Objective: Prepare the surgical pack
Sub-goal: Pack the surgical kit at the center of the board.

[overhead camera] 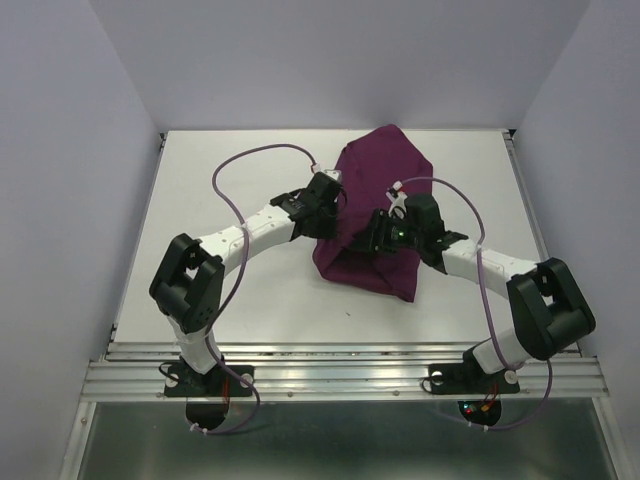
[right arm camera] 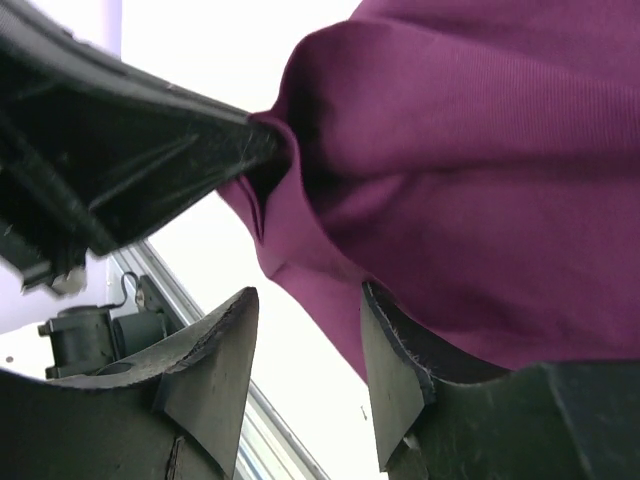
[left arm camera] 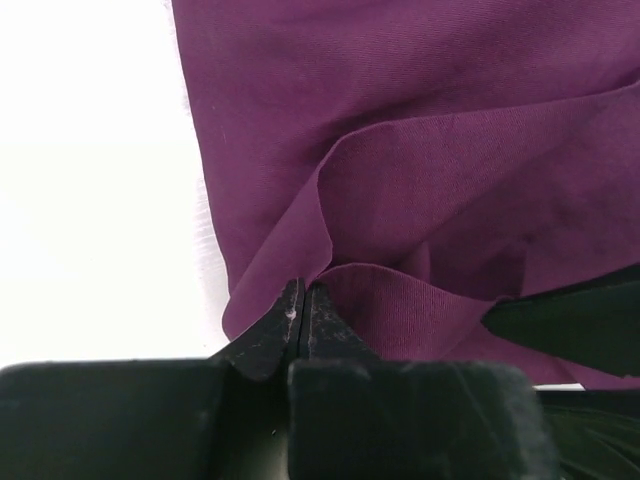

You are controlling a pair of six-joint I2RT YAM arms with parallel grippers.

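Note:
The surgical pack shows only as a plum-purple cloth (overhead camera: 380, 160), spread mostly flat from the back edge of the white table to past its middle, with some folds at the near end; whatever lies under it is hidden. My left gripper (overhead camera: 330, 212) is at the cloth's left edge. In the left wrist view its jaws (left arm camera: 303, 292) are shut, pinching a raised fold of the cloth (left arm camera: 420, 120). My right gripper (overhead camera: 378, 232) hovers over the cloth's near side. In the right wrist view it stands open (right arm camera: 305, 315), with the cloth (right arm camera: 480, 150) draped on its right finger (right arm camera: 395, 360) and nothing clamped.
The white table (overhead camera: 230, 290) extends left and right of the cloth. A metal rail (overhead camera: 340, 375) runs along the near edge by the arm bases. Purple cables (overhead camera: 240, 165) loop above both arms. White walls enclose the table on three sides.

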